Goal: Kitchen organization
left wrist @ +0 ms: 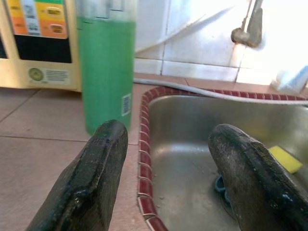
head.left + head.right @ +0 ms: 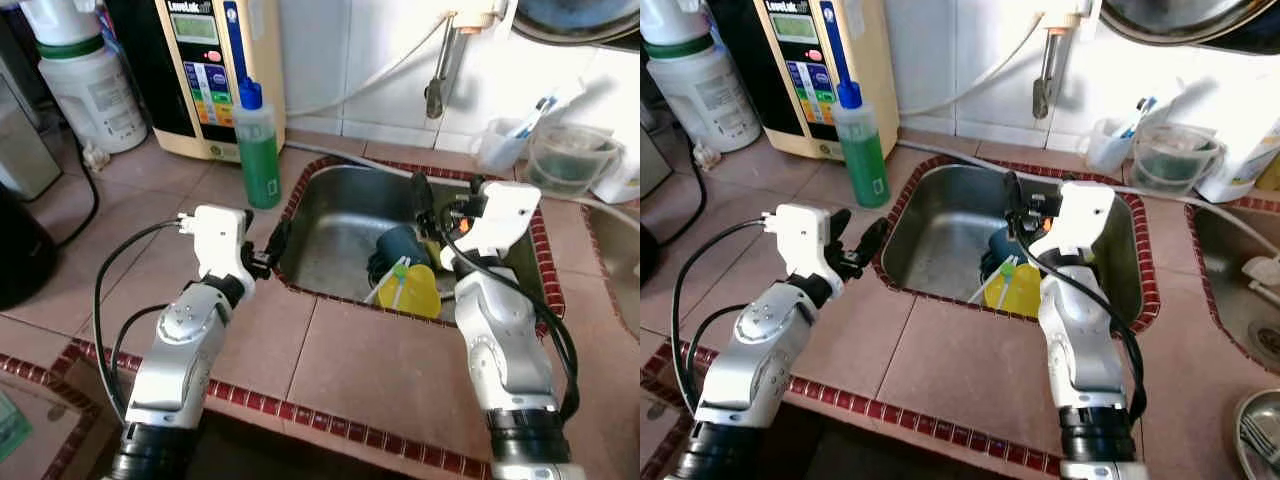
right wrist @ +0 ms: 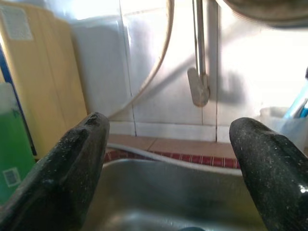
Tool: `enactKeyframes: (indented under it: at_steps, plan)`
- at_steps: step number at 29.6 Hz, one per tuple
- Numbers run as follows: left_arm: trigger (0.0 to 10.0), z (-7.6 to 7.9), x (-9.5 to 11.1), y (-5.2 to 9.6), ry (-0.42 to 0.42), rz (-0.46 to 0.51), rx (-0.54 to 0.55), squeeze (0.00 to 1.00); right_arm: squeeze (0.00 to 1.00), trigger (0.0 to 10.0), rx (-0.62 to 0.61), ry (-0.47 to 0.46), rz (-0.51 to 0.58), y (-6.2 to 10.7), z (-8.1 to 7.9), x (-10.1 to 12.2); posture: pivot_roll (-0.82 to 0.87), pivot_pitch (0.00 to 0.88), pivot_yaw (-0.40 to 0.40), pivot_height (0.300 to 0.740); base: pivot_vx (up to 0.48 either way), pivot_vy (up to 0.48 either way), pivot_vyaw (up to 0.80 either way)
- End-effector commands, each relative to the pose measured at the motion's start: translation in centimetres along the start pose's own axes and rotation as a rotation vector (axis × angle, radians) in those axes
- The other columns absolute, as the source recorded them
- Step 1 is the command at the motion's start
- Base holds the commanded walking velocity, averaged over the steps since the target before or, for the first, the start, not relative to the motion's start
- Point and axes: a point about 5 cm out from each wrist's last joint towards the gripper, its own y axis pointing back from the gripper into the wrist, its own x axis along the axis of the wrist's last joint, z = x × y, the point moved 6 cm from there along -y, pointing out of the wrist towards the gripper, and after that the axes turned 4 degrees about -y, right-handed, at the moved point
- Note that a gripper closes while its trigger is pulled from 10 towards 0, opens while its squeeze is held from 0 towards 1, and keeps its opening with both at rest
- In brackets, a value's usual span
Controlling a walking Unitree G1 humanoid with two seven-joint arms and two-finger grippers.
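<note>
A green bottle (image 2: 259, 150) with a blue cap stands on the tiled counter just left of the steel sink (image 2: 335, 235). In the sink lie a yellow plastic item (image 2: 412, 290) and a dark teal object (image 2: 398, 250). My left gripper (image 2: 268, 248) hovers low at the sink's left rim, open and empty. In the left wrist view the bottle (image 1: 107, 72) is ahead of one finger and the basin (image 1: 192, 149) lies between the fingers (image 1: 103, 159). My right gripper (image 2: 447, 200) is above the sink's right half, open and empty, pointing at the back wall.
A cream appliance (image 2: 215, 70) and a white tub (image 2: 85, 80) stand at the back left. The tap (image 2: 440, 85) and a white hose (image 2: 370, 85) hang over the sink. Clear containers (image 2: 565, 160) sit at the back right. A second basin (image 2: 1250, 290) lies further right.
</note>
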Motion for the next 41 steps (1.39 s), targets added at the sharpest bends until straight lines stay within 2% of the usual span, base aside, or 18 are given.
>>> enactKeyframes:
  at_steps: [1,9,12,16,17,18,30,41]
  plan:
    - [10.0,-0.3,0.2,-0.3,-0.001,0.011,0.025,0.0,1.0,10.0,0.003,0.002,0.006,0.5,0.1,0.3,-0.18,0.012,0.007,0.74,0.0,0.0,0.0]
    - [10.0,-0.4,0.6,-0.5,-0.007,0.032,0.037,0.0,1.0,10.0,-0.001,-0.009,-0.003,1.0,0.8,0.3,-0.16,0.0,-0.009,0.74,0.0,0.0,0.0]
    - [10.0,-0.9,0.5,-0.3,-0.019,0.032,0.05,0.0,1.0,10.0,0.009,-0.013,-0.013,1.1,0.8,0.2,-0.15,0.0,-0.015,0.74,0.0,0.0,0.0]
    - [10.0,-1.1,0.6,-0.1,-0.021,0.034,0.052,0.0,1.0,10.0,-0.007,0.016,-0.027,1.3,1.0,-0.3,-0.14,0.0,-0.014,0.74,0.0,0.0,0.0]
    - [10.0,-1.2,0.5,0.0,-0.023,0.034,0.053,0.0,0.96,10.0,-0.01,0.031,-0.03,1.4,1.1,-0.4,-0.14,0.0,-0.014,0.74,0.0,0.0,0.0]
    - [10.0,-1.3,0.4,0.1,-0.029,0.032,0.056,0.0,0.0,10.0,-0.014,0.037,-0.039,1.6,1.2,-0.6,-0.14,0.0,-0.011,0.74,0.0,0.0,0.0]
    - [10.0,-1.1,0.3,0.5,-0.042,0.028,0.044,0.0,0.0,10.0,-0.028,0.076,-0.062,2.6,2.0,-1.0,-0.13,0.009,-0.004,0.74,0.0,0.0,0.0]
    - [10.0,-0.9,0.6,0.4,-0.04,0.038,0.037,0.0,0.0,10.0,-0.035,0.082,-0.07,2.6,2.2,-1.2,-0.13,0.014,-0.005,0.74,0.0,0.0,0.0]
